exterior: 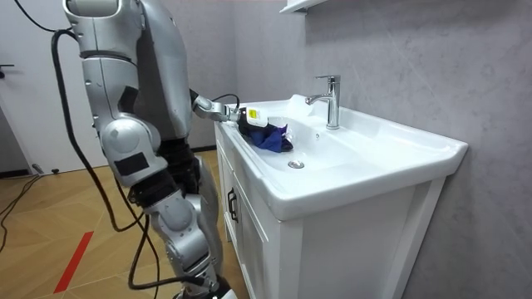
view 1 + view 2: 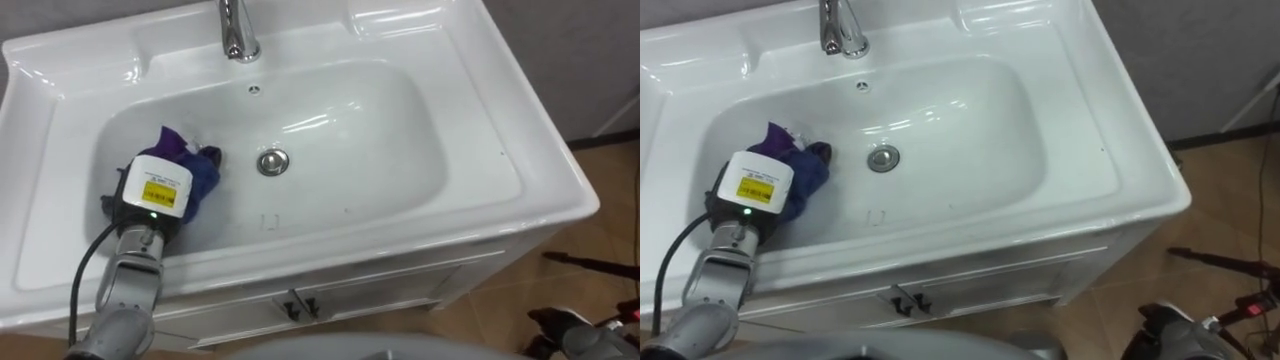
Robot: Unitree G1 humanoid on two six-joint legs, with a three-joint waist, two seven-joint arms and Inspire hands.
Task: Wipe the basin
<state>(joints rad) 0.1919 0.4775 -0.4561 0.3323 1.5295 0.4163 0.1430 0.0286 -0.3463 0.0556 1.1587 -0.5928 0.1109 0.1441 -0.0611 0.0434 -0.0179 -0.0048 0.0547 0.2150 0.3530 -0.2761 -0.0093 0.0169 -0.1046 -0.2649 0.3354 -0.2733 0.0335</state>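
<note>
Basin [image 2: 385, 135]: blue cloth [image 2: 200, 172] lies inside it, left of the drain [image 2: 272, 161]; left robot hand [image 2: 152, 196] rests on the cloth, its grip impossible to tell.

A white ceramic basin [image 2: 970, 130] is seen sunk into a white counter [image 2: 1145, 185]. A chrome tap [image 2: 840, 30] is mounted at the far edge, and a round metal drain [image 2: 883, 157] is set in the middle of the bowl. At the left of the bowl, the left robot hand [image 2: 750, 188] is laid on a crumpled blue-purple cloth [image 2: 805, 165]. White cabinet doors [image 2: 980, 285] are seen below the near rim.
</note>
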